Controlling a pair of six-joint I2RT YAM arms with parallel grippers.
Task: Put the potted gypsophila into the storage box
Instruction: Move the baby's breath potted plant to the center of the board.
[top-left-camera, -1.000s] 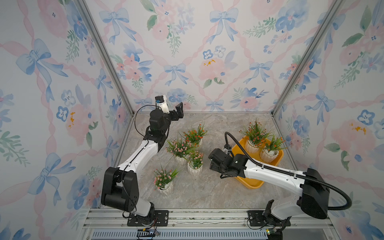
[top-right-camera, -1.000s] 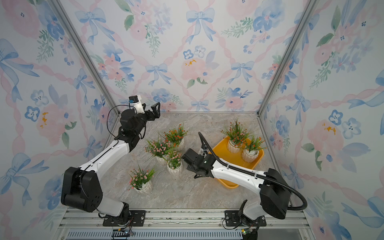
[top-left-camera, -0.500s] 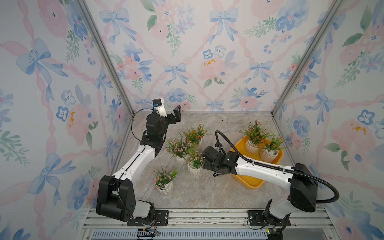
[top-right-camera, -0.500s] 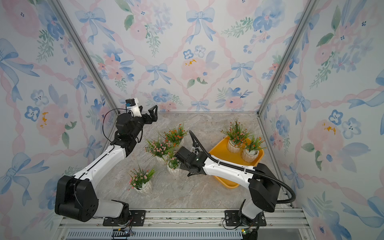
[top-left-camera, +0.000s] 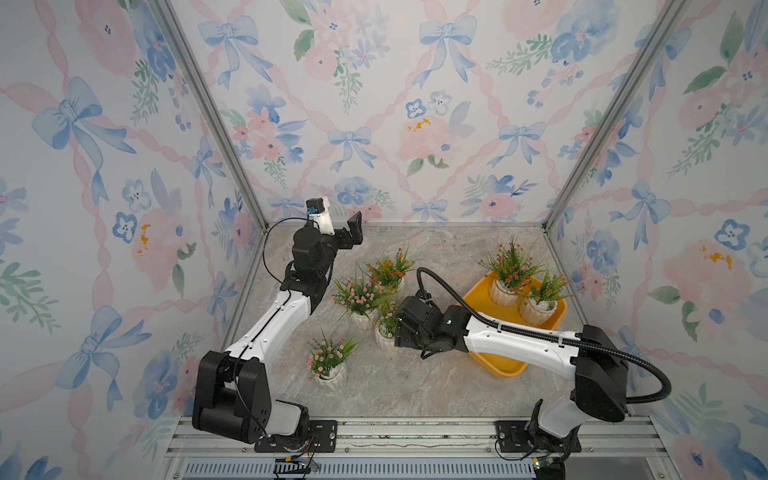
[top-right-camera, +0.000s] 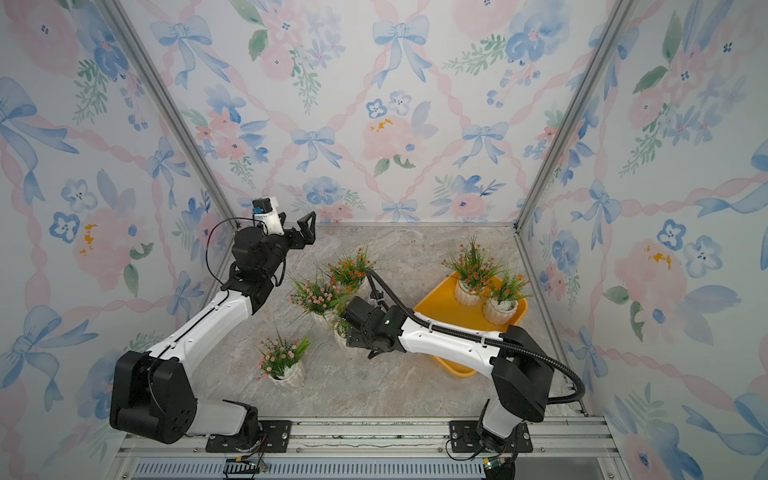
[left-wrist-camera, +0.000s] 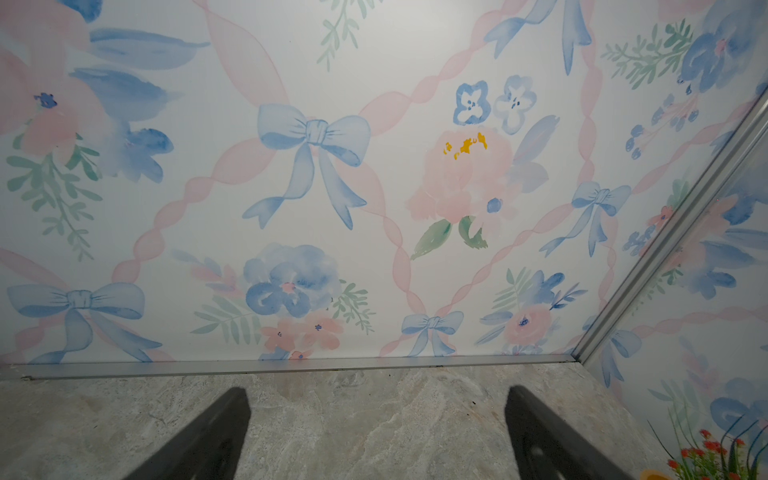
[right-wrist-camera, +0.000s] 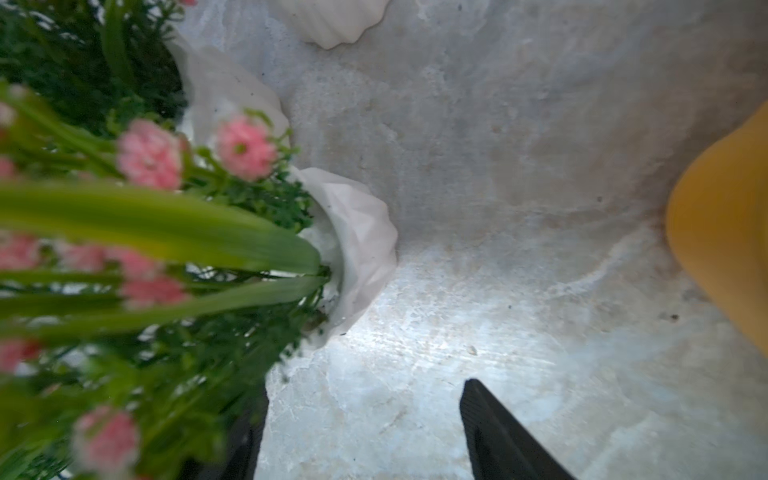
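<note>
right arm (top-left-camera: 519, 345) advanced to pink gypsophila (right-wrist-camera: 357, 232) | right jaws spread, empty | left jaws spread, empty

A grey, stony worktop (top-left-camera: 436, 249) is closed in by walls (top-left-camera: 374, 83) printed with blue bows and pink flowers.

Two potted gypsophila (top-left-camera: 510, 277) are set inside the storage box (top-left-camera: 478, 301). Four more are grouped left of it.

Logged storage box (top-right-camera: 438, 316) at 3 o'clock on marble floor (top-right-camera: 374, 395), two potted gypsophila (top-right-camera: 471, 266) inside. Counted four more pots (top-right-camera: 318, 296) at box's 9 o'clock. Found right gripper (top-right-camera: 358, 329) over nearest pot (top-right-camera: 340, 337), fingertips hidden; left gripper (top-right-camera: 297, 230) raised at 11 o'clock, jaws apart.
</note>
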